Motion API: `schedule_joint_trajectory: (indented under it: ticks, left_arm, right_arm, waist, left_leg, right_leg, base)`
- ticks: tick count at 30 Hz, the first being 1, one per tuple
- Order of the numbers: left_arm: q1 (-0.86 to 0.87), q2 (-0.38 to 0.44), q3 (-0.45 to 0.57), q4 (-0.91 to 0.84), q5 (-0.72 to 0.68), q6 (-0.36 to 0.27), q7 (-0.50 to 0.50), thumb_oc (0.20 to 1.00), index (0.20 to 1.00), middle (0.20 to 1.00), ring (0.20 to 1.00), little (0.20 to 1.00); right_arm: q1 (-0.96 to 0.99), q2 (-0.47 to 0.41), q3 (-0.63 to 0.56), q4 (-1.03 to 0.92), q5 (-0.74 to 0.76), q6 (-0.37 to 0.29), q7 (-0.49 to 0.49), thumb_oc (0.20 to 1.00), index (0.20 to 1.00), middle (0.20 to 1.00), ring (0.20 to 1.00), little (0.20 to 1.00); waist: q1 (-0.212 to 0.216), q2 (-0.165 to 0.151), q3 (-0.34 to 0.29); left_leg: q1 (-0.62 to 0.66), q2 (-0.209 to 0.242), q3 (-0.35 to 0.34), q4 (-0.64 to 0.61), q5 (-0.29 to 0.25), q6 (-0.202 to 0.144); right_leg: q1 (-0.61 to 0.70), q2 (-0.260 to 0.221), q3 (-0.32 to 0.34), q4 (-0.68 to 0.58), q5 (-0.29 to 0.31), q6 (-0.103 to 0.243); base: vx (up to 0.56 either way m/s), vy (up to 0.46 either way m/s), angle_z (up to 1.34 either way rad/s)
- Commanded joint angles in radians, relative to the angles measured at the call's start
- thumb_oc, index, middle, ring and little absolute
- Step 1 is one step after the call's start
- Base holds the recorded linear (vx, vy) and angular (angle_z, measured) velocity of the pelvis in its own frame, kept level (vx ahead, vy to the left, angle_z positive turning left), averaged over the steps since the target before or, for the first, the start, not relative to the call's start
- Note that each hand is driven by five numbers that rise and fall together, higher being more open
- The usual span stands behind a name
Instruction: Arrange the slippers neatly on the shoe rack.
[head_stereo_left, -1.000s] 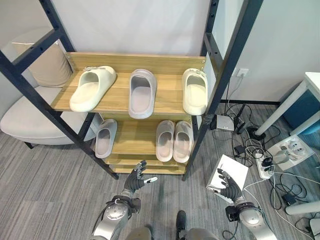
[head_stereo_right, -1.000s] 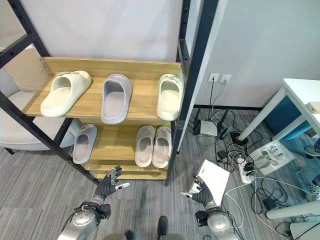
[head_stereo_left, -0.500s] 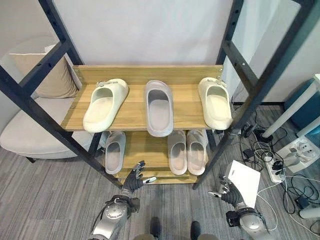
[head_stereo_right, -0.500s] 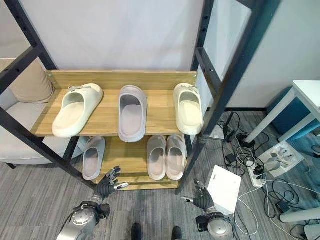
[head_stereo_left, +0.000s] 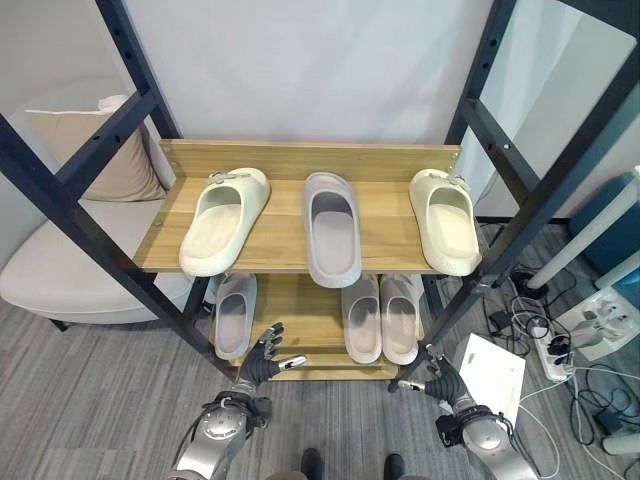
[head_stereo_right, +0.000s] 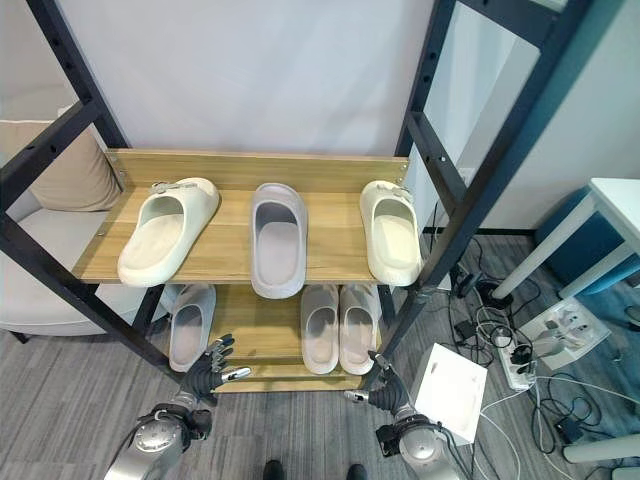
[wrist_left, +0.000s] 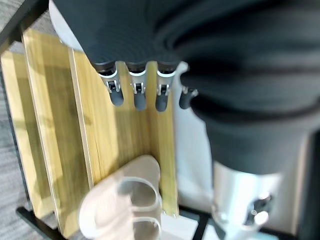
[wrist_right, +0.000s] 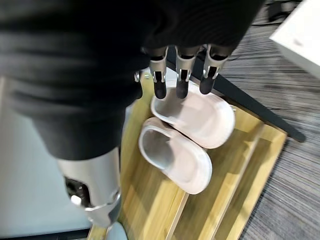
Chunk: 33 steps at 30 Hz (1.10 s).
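Left eye view now sits squarer to the shoe rack (head_stereo_left: 300, 240) vs 1 s ago, so cam moved, slippers (head_stereo_left: 333, 228) didn't: 3 on top shelf, 3 below, unsorted; left hand (head_stereo_left: 262, 362) & right hand (head_stereo_left: 440, 383) low, fingers relaxed, holding nothing.

**Slippers on the rack**

The wooden rack (head_stereo_left: 280, 225) is carrying six slippers. On top, a cream slipper (head_stereo_left: 224, 207) is lying angled at left, a grey one (head_stereo_left: 332, 227) is sitting centred and overhanging the front edge, another cream one (head_stereo_left: 446, 220) at right. Below, a lone grey slipper (head_stereo_left: 234, 314) is resting left, a pale pair (head_stereo_left: 381, 316) touching side by side right.
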Motion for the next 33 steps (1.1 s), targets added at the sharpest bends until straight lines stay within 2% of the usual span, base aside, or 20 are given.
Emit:
schedule_joint_trajectory:
  ticks: [1, 6, 7, 9, 12, 13, 15, 19, 24, 25, 27, 33]
  left_arm:
    - [-0.070, -0.008, -0.007, -0.009, 0.039, -0.050, 0.002, 1.000, 1.000, 1.000, 1.000, 1.000]
    - [-0.084, -0.027, -0.019, 0.007, 0.068, -0.071, 0.039, 1.000, 1.000, 1.000, 1.000, 1.000]
    - [-0.087, -0.029, -0.034, 0.000, 0.096, -0.095, 0.094, 1.000, 1.000, 1.000, 1.000, 1.000]
    - [-0.078, -0.021, -0.055, -0.008, 0.109, -0.113, 0.124, 1.000, 1.000, 1.000, 1.000, 1.000]
    - [-0.077, -0.018, -0.067, -0.010, 0.113, -0.116, 0.136, 1.000, 1.000, 1.000, 1.000, 1.000]
    - [-0.081, -0.012, -0.096, -0.016, 0.107, -0.117, 0.149, 1.000, 1.000, 1.000, 1.000, 1.000]
    - [-0.087, -0.011, -0.107, -0.022, 0.100, -0.115, 0.160, 1.000, 1.000, 1.000, 1.000, 1.000]
    - [-0.101, -0.012, -0.115, -0.027, 0.081, -0.113, 0.159, 1.000, 1.000, 1.000, 1.000, 1.000]
    - [-0.108, -0.021, -0.114, -0.015, 0.067, -0.114, 0.147, 1.000, 1.000, 1.000, 1.000, 1.000]
    - [-0.112, -0.026, -0.113, -0.001, 0.054, -0.115, 0.142, 1.000, 1.000, 1.000, 1.000, 1.000]
    - [-0.115, -0.026, -0.111, 0.003, 0.046, -0.116, 0.136, 1.000, 1.000, 1.000, 1.000, 1.000]
    - [-0.119, -0.014, -0.100, 0.012, 0.005, -0.124, 0.103, 1.000, 1.000, 1.000, 1.000, 1.000]
  right_arm:
    - [-0.056, -0.041, 0.022, -0.128, -0.121, -0.054, -0.014, 1.000, 1.000, 1.000, 1.000, 1.000]
    - [-0.051, -0.104, 0.046, -0.347, -0.368, -0.084, -0.070, 1.000, 1.000, 1.000, 1.000, 1.000]
    - [0.000, -0.166, 0.032, -0.542, -0.551, -0.122, -0.193, 1.000, 1.000, 1.000, 1.000, 1.000]
    - [0.009, -0.203, 0.036, -0.627, -0.664, -0.129, -0.326, 1.000, 1.000, 1.000, 1.000, 1.000]
    - [-0.010, -0.212, 0.043, -0.646, -0.696, -0.120, -0.374, 1.000, 1.000, 1.000, 1.000, 1.000]
    - [-0.093, -0.219, 0.056, -0.691, -0.746, -0.092, -0.468, 1.000, 1.000, 1.000, 1.000, 1.000]
    - [-0.174, -0.210, 0.061, -0.700, -0.748, -0.069, -0.511, 1.000, 1.000, 1.000, 1.000, 1.000]
    - [-0.374, -0.179, 0.071, -0.677, -0.765, -0.019, -0.546, 1.000, 1.000, 1.000, 1.000, 1.000]
    - [-0.541, -0.142, 0.068, -0.636, -0.760, 0.005, -0.541, 1.000, 1.000, 1.000, 1.000, 1.000]
    - [-0.617, -0.116, 0.072, -0.586, -0.735, 0.015, -0.532, 1.000, 1.000, 1.000, 1.000, 1.000]
    - [-0.653, -0.102, 0.077, -0.550, -0.722, 0.019, -0.532, 1.000, 1.000, 1.000, 1.000, 1.000]
    - [-0.781, -0.048, 0.088, -0.308, -0.646, 0.062, -0.507, 1.000, 1.000, 1.000, 1.000, 1.000]
  waist:
    - [-0.003, 0.005, 0.007]
    - [-0.015, 0.012, 0.009]
    - [-0.032, 0.021, 0.010]
    - [-0.035, 0.025, 0.003]
    - [-0.034, 0.027, 0.001]
    - [-0.025, 0.028, -0.010]
    - [-0.017, 0.029, -0.017]
    - [0.004, 0.028, -0.025]
    - [0.034, 0.024, -0.029]
    - [0.055, 0.019, -0.031]
    - [0.064, 0.016, -0.030]
    - [0.142, -0.013, -0.028]
  left_leg:
    - [0.064, 0.009, -0.027, 0.000, -0.167, 0.028]
    - [0.067, 0.009, -0.026, 0.000, -0.171, 0.029]
    - [0.072, 0.011, -0.016, 0.000, -0.176, 0.030]
    - [0.072, 0.013, -0.007, 0.000, -0.178, 0.030]
    - [0.073, 0.014, -0.006, 0.000, -0.178, 0.030]
    - [0.075, 0.014, -0.006, 0.000, -0.179, 0.029]
    - [0.076, 0.013, -0.011, 0.000, -0.181, 0.030]
    - [0.079, 0.009, -0.025, 0.000, -0.183, 0.033]
    - [0.079, 0.004, -0.042, 0.000, -0.184, 0.037]
    - [0.075, 0.001, -0.052, 0.000, -0.182, 0.039]
    - [0.073, -0.001, -0.057, 0.000, -0.181, 0.040]
    - [0.057, -0.014, -0.097, 0.000, -0.179, 0.045]
  right_leg:
    - [0.073, 0.031, -0.011, 0.031, -0.168, -0.002]
    - [0.071, 0.029, -0.007, 0.042, -0.171, 0.001]
    - [0.064, 0.027, 0.002, 0.051, -0.171, 0.006]
    - [0.062, 0.027, 0.005, 0.048, -0.168, 0.011]
    - [0.062, 0.027, 0.007, 0.047, -0.168, 0.012]
    - [0.063, 0.026, 0.006, 0.047, -0.169, 0.014]
    - [0.067, 0.026, 0.005, 0.048, -0.172, 0.013]
    - [0.072, 0.025, 0.001, 0.052, -0.175, 0.011]
    - [0.073, 0.023, -0.006, 0.056, -0.173, 0.010]
    - [0.072, 0.023, -0.013, 0.060, -0.171, 0.010]
    - [0.071, 0.022, -0.016, 0.063, -0.170, 0.010]
    - [0.072, 0.018, -0.047, 0.062, -0.164, 0.016]
  base:
    - [0.00, 0.000, 0.00]
    - [-0.01, 0.008, 0.00]
    - [-0.03, 0.037, 0.00]
    - [-0.01, 0.023, -0.07]
    - [0.00, 0.004, -0.04]
    - [0.00, 0.000, 0.00]
    - [0.01, 0.008, -0.02]
    - [0.01, 0.021, 0.05]
    - [0.01, 0.031, 0.09]
    - [0.01, 0.026, 0.15]
    - [0.02, 0.036, 0.15]
    - [0.05, 0.045, 0.17]
